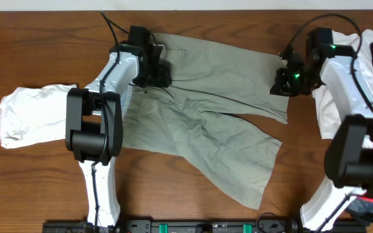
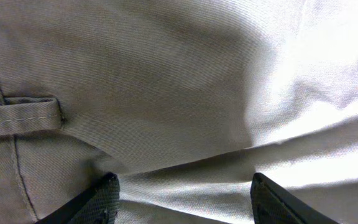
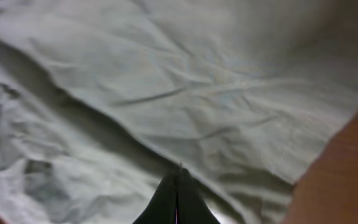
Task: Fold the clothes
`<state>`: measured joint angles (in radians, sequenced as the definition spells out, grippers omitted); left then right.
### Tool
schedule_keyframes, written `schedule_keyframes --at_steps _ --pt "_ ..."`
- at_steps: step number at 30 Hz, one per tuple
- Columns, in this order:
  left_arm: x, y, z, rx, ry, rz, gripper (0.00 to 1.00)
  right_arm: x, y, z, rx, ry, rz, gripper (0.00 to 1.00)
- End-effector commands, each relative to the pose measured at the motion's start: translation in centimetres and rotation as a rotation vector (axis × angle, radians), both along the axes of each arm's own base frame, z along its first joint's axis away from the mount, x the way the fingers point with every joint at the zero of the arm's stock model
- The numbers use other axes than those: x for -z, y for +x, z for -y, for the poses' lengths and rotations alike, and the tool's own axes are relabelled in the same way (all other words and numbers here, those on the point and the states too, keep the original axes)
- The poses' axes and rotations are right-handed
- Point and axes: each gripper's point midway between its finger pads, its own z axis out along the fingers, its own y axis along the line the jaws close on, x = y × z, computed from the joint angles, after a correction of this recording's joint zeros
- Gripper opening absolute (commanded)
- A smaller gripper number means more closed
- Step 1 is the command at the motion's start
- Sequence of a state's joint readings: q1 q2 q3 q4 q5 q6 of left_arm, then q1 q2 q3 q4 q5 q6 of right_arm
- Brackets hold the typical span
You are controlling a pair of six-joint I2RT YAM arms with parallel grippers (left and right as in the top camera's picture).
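Spread fingers [image 2: 101, 199] of the left tool [image 2: 184, 186] stand open over the khaki shorts [image 1: 206, 123], which lie spread at the middle of the table [image 1: 37, 188]. That arm reaches toward 11 o'clock. Only its wrist view shows a belt loop [image 2: 20, 117]. The right tool [image 3: 179, 177], at 2 o'clock, is closed over a leg.

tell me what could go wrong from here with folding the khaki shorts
The right gripper is shut near the edge of the shorts. Whether it caught cloth isn't clear, so a lift may come up empty.
The left gripper is open over the cloth beside a belt loop. Closing there might bunch fabric or snag the loop.
The legs lie splayed, so a fold may land crooked.
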<state>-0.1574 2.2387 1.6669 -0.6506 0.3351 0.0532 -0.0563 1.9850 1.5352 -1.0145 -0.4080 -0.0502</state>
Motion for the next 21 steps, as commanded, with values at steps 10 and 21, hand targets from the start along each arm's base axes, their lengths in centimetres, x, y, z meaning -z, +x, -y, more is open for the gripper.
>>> schedule_keyframes --at_steps 10,21 --pt "4.0 -2.3 -1.5 -0.019 0.048 -0.122 0.98 8.5 2.3 0.0 0.016 -0.051 -0.053 0.01" --pt "-3.6 -2.0 -2.0 -0.030 0.035 -0.019 0.98 12.3 7.3 1.5 0.095 -0.131 0.099 0.09"
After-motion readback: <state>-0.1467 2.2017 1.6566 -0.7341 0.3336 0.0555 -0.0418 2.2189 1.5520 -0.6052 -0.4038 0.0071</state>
